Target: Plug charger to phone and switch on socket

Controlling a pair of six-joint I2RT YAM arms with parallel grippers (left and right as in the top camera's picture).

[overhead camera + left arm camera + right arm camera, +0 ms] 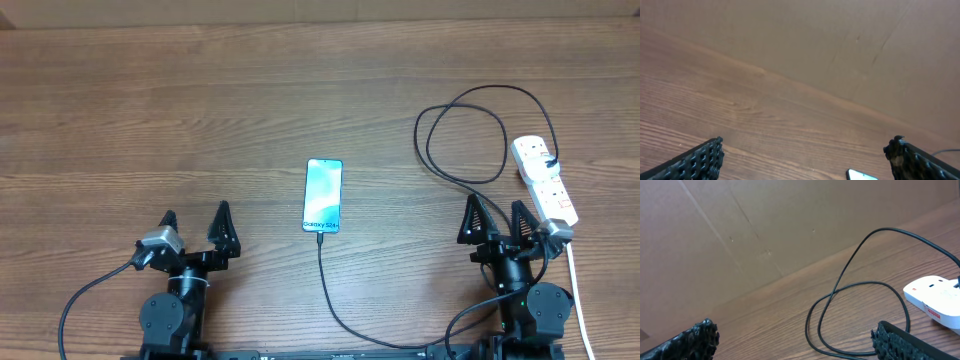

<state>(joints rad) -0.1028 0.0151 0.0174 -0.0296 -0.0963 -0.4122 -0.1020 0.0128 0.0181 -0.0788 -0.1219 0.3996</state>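
Centrally placed on the wooden table (150, 100), the phone (322, 195) lies flat with its lit screen up, between the two arms and a little farther out than their fingertips. The charger (470, 130), a thin black cable, runs from the phone's near edge toward the near side of the table and curves right. It also lies in loose loops at far right, ending at the socket (545, 182). The plug tip looks seated in the phone. The white socket lies at the right, just beside the right gripper (495, 204), with its white cord (575, 290) trailing toward the near edge. The left gripper (195, 212) sits near left. Both grippers have their jaws spread wide and grasp nothing.
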